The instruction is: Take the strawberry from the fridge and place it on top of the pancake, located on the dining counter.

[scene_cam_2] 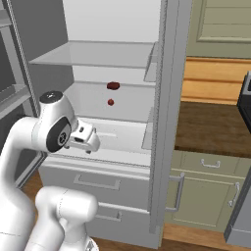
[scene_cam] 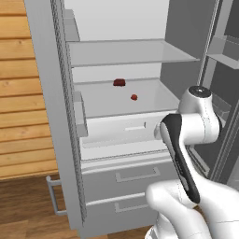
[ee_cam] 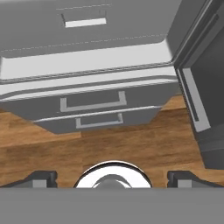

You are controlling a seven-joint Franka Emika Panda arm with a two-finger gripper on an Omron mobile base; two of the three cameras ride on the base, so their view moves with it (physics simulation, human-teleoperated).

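Fridge (scene_cam: 60, 140) doors wide; small round red strawberry (scene_cam: 134, 97) on smooth pale middle shelf (scene_cam: 107, 105), near a darker red lump (scene_cam: 119, 82) too small to identify, well above and beyond the fingers (ee_cam: 112, 177), spread empty, tips cropped, facing lower drawers (ee_cam: 92, 105) over plank floor (ee_cam: 131, 148).

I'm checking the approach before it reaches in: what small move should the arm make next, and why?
Probably raise and tip the hand toward the middle shelf. The fridge stands open and the strawberry lies there, in front of a darker item, while the open gripper points down at the lower drawers and floor.
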